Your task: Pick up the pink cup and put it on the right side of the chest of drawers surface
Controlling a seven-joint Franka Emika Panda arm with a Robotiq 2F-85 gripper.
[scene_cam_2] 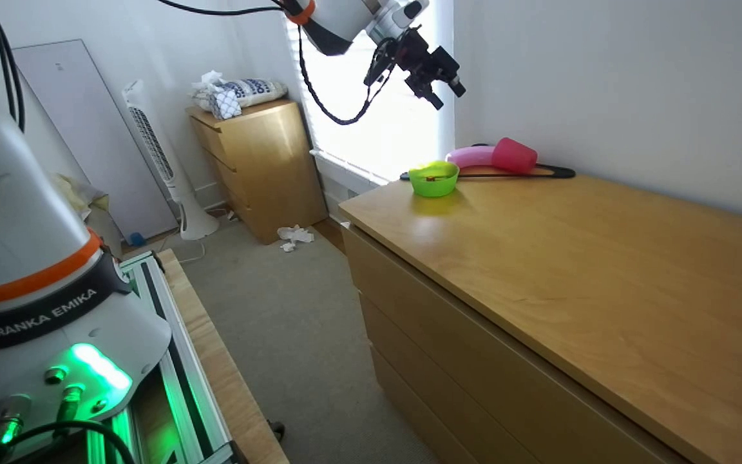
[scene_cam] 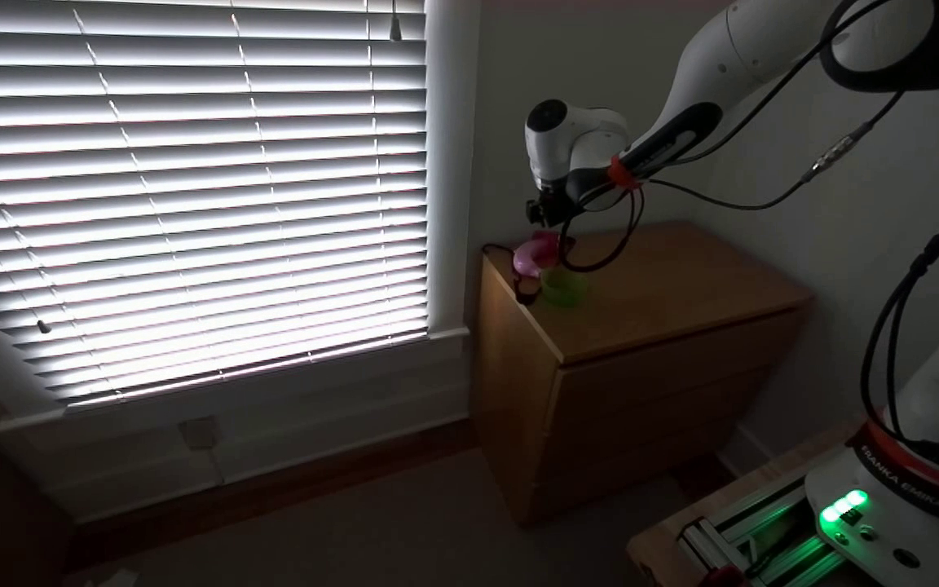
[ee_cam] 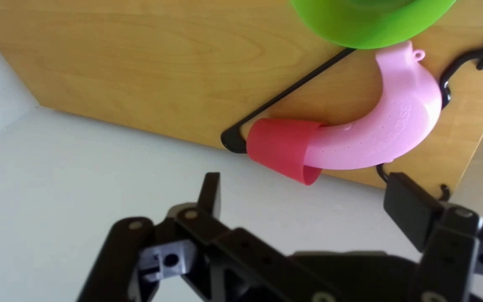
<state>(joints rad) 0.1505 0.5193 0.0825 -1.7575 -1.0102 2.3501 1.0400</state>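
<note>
The pink cup point(scene_cam_2: 514, 156), plain pink-red, lies tilted on its side at the end of a paler pink curved case on the chest of drawers point(scene_cam_2: 603, 258). In the wrist view the cup point(ee_cam: 281, 144) covers that end of the case point(ee_cam: 375, 134). The cup also shows dimly in an exterior view point(scene_cam: 549, 243), on the chest top point(scene_cam: 665, 265) near the window end. My gripper point(scene_cam_2: 447, 96) is open and empty, above and apart from the cup. In the wrist view its fingers point(ee_cam: 304, 188) are spread wide below the cup in the picture, with wall between them.
A green bowl point(scene_cam_2: 434, 182) stands beside the case, near the window end. A black hanger point(scene_cam_2: 558, 172) lies under the case and cup. A wall runs along the chest's back edge. A window with blinds point(scene_cam: 192, 204) adjoins. Another wooden chest point(scene_cam_2: 268, 161) stands farther off.
</note>
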